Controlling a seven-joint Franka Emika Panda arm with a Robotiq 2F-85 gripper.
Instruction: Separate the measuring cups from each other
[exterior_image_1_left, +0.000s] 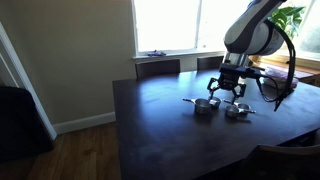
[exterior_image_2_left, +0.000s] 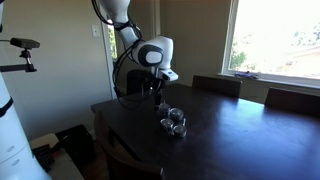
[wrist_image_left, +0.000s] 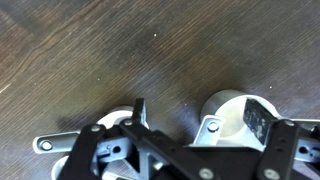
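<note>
Four small shiny measuring cups sit apart on the dark wooden table (exterior_image_1_left: 160, 115). In an exterior view one cup (exterior_image_1_left: 203, 105) is left of the other cups (exterior_image_1_left: 236, 111). In an exterior view they show close together (exterior_image_2_left: 173, 123). My gripper (exterior_image_1_left: 228, 93) hangs open just above and between them, holding nothing; it also shows in an exterior view (exterior_image_2_left: 158, 88). In the wrist view the open gripper (wrist_image_left: 197, 115) has one cup (wrist_image_left: 228, 112) between its fingers, near the right fingertip. Another cup (wrist_image_left: 112, 122), with its flat handle (wrist_image_left: 50, 144), lies outside the left finger.
Chair backs (exterior_image_1_left: 158, 68) (exterior_image_2_left: 215, 85) stand along the table's far side under bright windows. The table's near edge (exterior_image_1_left: 125, 150) drops to a wood floor. A camera on a stand (exterior_image_2_left: 22, 45) is off to one side. A cable loops from the arm (exterior_image_1_left: 275, 88).
</note>
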